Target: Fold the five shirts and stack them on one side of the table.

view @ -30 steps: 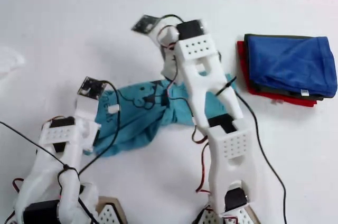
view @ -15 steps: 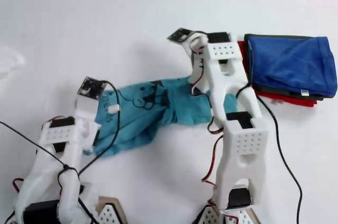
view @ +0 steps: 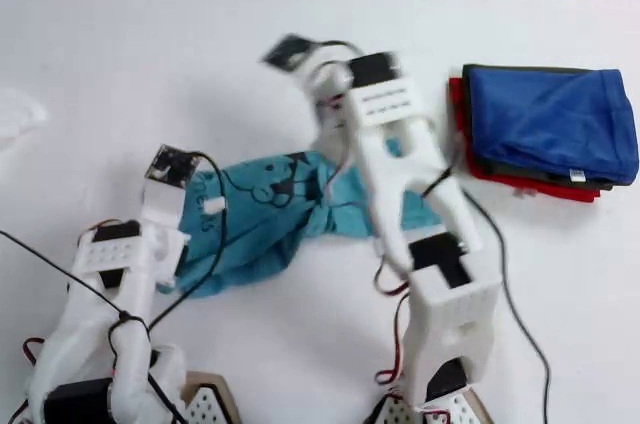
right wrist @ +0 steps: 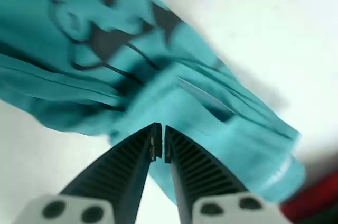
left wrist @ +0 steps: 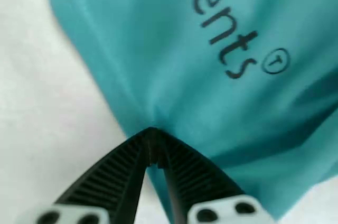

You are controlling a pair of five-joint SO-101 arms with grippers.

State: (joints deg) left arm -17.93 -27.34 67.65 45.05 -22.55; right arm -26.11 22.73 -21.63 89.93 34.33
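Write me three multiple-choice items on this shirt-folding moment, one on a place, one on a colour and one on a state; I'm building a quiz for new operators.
1. In the high view, where does the folded stack lie?
A) right of the teal shirt
B) left of it
C) between the arm bases

2. What colour is the stack's top shirt?
A) yellow
B) white
C) blue

3. What is the left gripper doing?
A) open above bare table
B) shut on the teal shirt's edge
C) shut on the top shirt

Answers:
1 A: the stack sits to the teal shirt's right, apart from it.
2 C: blue fabric lies uppermost.
3 B: the left wrist view shows the jaws closed with teal fabric pinched at their tips.
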